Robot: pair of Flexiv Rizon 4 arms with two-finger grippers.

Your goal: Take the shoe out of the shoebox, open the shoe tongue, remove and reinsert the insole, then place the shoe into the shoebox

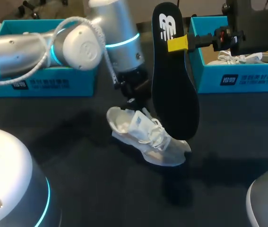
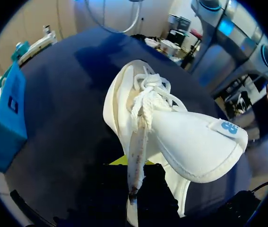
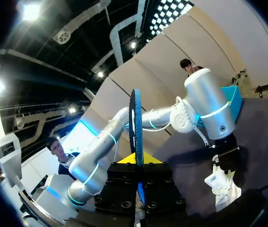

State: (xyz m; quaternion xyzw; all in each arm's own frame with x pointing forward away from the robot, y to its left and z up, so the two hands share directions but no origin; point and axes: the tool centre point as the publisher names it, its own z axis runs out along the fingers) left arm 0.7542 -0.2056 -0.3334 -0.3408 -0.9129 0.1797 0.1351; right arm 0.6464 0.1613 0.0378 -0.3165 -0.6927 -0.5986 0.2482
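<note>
Shoe [image 1: 145, 137] and insole [image 1: 171, 85] are apart. The shoe lies on the dark desk [image 1: 77, 179] near the middle, while the insole hangs upright in the air just to its right, toe end down. The right gripper [image 1: 178, 43] is closed on the insole near its heel end, one yellow tip pressed flat against each face. This keeps the insole stiff and vertical, probably so that its toe can be steered down into the shoe opening. The left gripper [image 1: 134, 94] stands over the far end of the shoe. In the left wrist view a strip of the shoe's wall runs between its fingers, so it appears clamped on the shoe, most likely to pin it and hold the mouth open. The tongue [image 2: 195, 146] is pulled up and back toward the heel, behind loose laces. Two blue shoeboxes stand along the far edge, one at the left [image 1: 44, 85] and one at the right [image 1: 237, 78]. In the head view the insole hides part of the shoe's right end. The inside of the shoe can be seen only in part. Only a sliver of yellow shows at the left gripper's tips.
</note>
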